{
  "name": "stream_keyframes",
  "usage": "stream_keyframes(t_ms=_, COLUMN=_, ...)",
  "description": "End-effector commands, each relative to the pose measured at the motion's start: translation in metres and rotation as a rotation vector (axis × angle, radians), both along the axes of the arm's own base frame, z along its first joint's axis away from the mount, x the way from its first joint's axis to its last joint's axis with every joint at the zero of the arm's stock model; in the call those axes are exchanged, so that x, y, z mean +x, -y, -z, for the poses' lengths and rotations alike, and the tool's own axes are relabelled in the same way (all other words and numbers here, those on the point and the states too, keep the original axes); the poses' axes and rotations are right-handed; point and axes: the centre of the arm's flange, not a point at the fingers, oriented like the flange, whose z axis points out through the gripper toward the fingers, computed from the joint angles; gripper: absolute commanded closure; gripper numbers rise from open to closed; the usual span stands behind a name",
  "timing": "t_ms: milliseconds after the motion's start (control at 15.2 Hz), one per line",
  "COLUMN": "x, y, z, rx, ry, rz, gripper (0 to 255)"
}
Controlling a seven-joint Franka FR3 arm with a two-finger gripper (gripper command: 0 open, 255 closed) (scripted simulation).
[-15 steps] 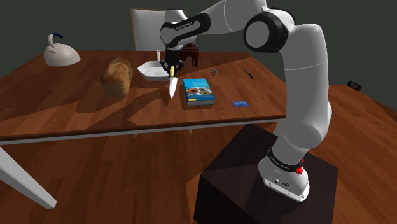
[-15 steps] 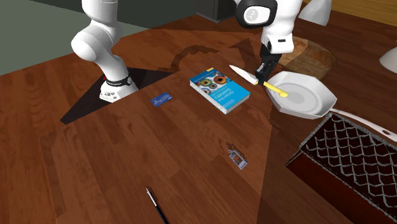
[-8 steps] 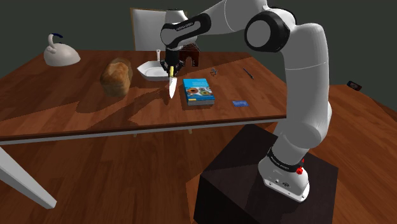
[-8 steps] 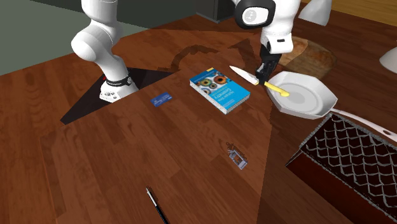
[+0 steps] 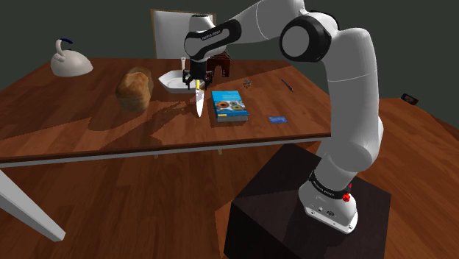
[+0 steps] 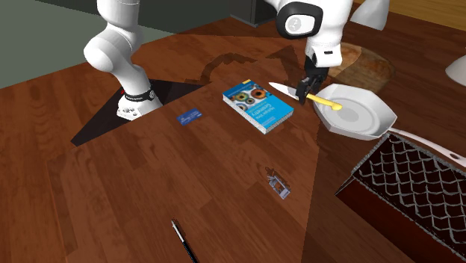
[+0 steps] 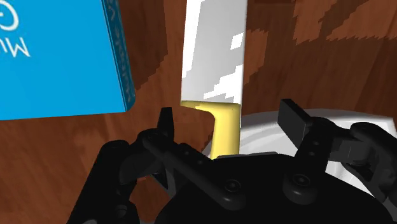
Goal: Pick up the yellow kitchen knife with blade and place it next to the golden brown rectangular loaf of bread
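**Item:** yellow-handled knife (image 5: 198, 103) with a white blade.
**Position:** over the wooden table (image 5: 88, 129), between the blue book (image 6: 258, 106) and the white dish (image 6: 360, 116). The handle end is over the dish rim. It is apart from the brown loaf (image 5: 134, 90).
**Long axis:** roughly alongside the book's long edge, with the tip toward the near table edge in the shoulder view.
**Resting or lifted:** cannot tell.
**Tool:** black gripper (image 6: 305, 91), fingers (image 7: 292, 118) spread. The handle is between them with a gap on either side.
**Surroundings:** white kettle (image 5: 70, 62), blue card (image 6: 190, 116), wood floor (image 5: 147, 213), dark grey wall (image 5: 110, 22).
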Motion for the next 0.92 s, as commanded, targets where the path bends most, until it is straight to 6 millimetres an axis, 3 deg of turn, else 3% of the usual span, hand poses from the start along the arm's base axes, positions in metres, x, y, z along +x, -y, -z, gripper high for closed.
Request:
stream_keyframes(t_ms=0, x=0.0, y=-0.009, z=0.012, rx=0.004, ry=-0.022, rz=-0.007, gripper=0)
stream_keyframes(t_ms=66, x=-0.003, y=0.007, z=0.019, rx=0.005, ry=-0.023, rz=-0.008, gripper=0)
stream_keyframes(t_ms=330, x=-0.007, y=0.006, z=-0.031, rx=0.005, ry=-0.023, rz=-0.008, gripper=0)
stream_keyframes(t_ms=858, x=-0.007, y=0.006, z=-0.031, rx=0.005, ry=-0.023, rz=-0.008, gripper=0)
